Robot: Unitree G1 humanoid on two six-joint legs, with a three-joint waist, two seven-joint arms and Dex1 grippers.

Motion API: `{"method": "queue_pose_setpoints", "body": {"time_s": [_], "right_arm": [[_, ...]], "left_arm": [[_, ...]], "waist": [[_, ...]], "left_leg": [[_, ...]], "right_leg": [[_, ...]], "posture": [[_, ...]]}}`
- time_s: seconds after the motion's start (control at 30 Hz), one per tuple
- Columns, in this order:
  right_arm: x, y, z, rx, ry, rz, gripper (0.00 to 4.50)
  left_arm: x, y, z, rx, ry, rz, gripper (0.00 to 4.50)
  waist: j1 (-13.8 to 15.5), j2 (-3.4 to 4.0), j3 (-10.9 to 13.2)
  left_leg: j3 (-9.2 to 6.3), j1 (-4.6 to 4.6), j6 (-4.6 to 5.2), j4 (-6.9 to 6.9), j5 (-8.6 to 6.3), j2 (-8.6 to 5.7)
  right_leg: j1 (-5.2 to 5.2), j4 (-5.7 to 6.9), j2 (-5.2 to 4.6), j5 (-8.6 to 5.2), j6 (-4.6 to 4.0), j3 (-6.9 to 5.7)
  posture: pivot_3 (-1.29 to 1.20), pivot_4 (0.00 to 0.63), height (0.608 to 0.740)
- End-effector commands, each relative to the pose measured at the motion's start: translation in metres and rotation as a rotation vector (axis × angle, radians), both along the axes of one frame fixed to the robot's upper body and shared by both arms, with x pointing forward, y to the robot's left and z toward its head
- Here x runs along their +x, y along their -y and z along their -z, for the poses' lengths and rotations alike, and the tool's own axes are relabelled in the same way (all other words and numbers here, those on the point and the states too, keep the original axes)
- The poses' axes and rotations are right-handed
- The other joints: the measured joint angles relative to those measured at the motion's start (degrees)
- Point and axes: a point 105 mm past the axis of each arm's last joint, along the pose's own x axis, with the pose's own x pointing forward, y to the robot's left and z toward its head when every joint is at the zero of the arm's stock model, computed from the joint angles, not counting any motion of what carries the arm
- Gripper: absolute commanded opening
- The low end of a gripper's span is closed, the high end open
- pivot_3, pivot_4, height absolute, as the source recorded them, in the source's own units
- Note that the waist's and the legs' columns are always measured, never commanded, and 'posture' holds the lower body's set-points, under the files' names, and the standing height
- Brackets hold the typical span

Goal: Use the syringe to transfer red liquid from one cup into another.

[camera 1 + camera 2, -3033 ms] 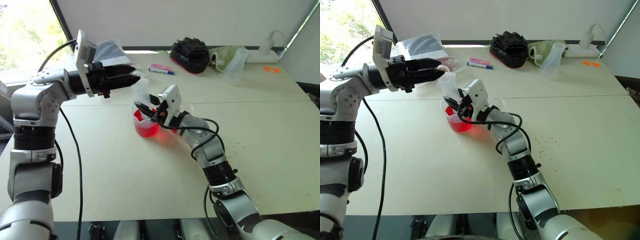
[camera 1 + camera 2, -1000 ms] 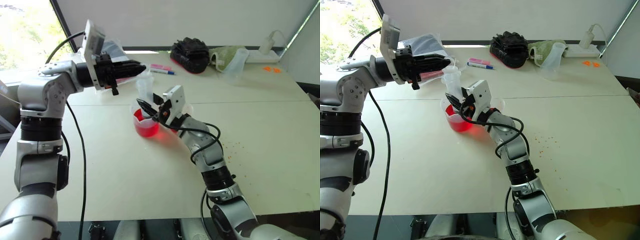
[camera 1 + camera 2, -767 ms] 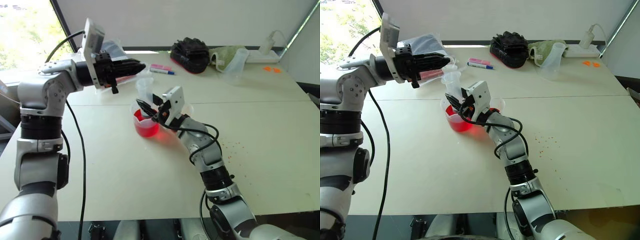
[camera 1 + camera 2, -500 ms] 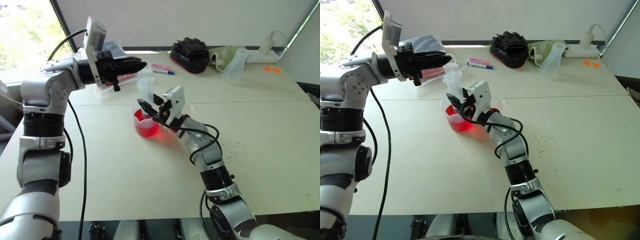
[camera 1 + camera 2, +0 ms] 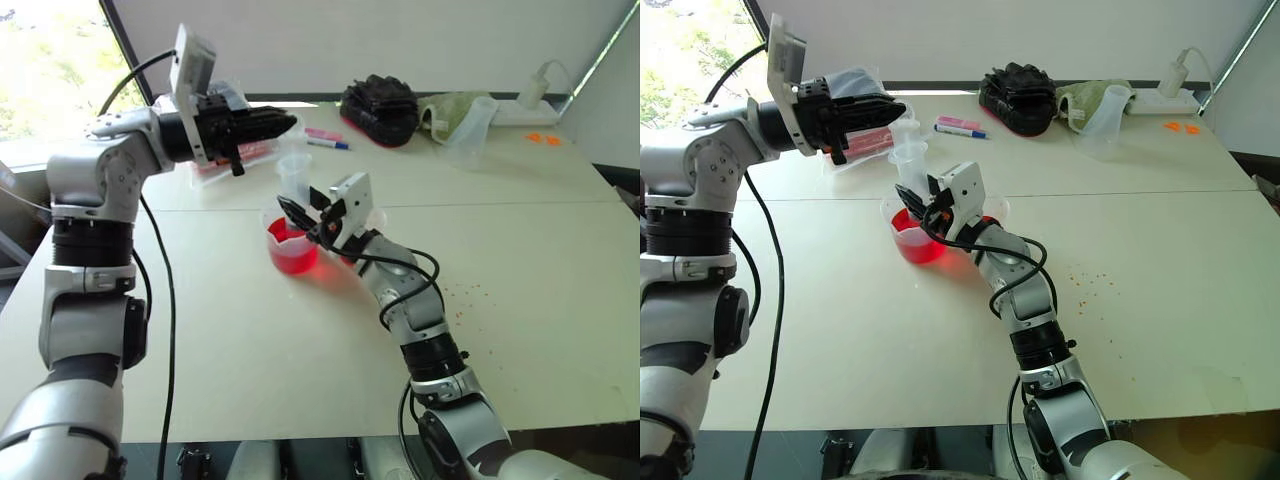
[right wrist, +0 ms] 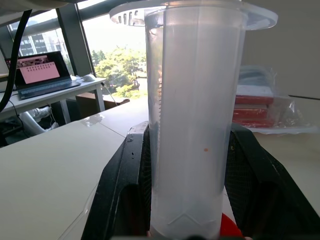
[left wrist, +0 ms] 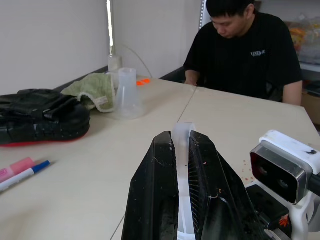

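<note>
Right hand [image 5: 912,203] clamps the syringe [image 5: 908,160] barrel upright over the larger cup [image 5: 908,236] of red liquid — left hand [image 5: 888,113] pinches the plunger top — drawing step; next, steady upward pull.

Larger beaker [image 5: 912,238] stands on the surface [image 5: 1140,260], left of centre, with the liquid [image 5: 917,249] in it. Smaller cup [image 5: 992,213] sits just right of the beaker, behind the right arm. Syringe [image 5: 908,160] stands upright over the beaker's far side; the right gripper [image 5: 920,214] is at its barrel, the left gripper [image 5: 886,112] at its top. Behind, along the far edge: two marker pens [image 5: 960,126], a pouch [image 5: 1018,96], a cloth [image 5: 1088,100], a frosted jug [image 5: 1106,124], in that order left to right. A bagged packet [image 5: 855,115] lies at far left behind the left gripper.
</note>
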Motion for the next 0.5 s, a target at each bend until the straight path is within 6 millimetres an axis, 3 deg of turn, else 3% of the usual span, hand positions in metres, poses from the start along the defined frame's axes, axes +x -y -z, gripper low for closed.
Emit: {"method": "queue_pose_setpoints", "body": {"time_s": [0.03,0.37,0.5], "right_arm": [[-0.021,-0.032,0.012,-0.063,-0.007,-0.140,1.38],[-0.019,-0.032,0.005,-0.050,0.025,-0.129,1.38],[-0.020,-0.031,0.000,-0.058,0.069,-0.124,1.38]], "left_arm": [[-0.013,-0.004,-0.060,-0.091,0.220,-0.052,0.04],[-0.023,0.006,-0.042,-0.037,0.168,0.016,0.04],[-0.028,0.007,-0.040,-0.051,0.144,0.051,1.58]], "waist": [[0.01,0.00,0.00],[0.03,0.00,0.00],[-0.03,0.00,0.00]], "left_leg": [[0.00,0.00,0.00,0.00,0.00,0.00],[0.00,0.00,0.00,0.00,0.00,0.00],[0.00,0.00,0.00,0.00,0.00,0.00]], "right_leg": [[0.00,0.00,0.00,0.00,0.00,0.00],[0.00,0.00,0.00,0.00,0.00,0.00],[0.00,0.00,0.00,0.00,0.00,0.00]], "posture": [[0.00,0.150,0.711],[0.00,0.150,0.711],[0.00,0.150,0.711]]}}
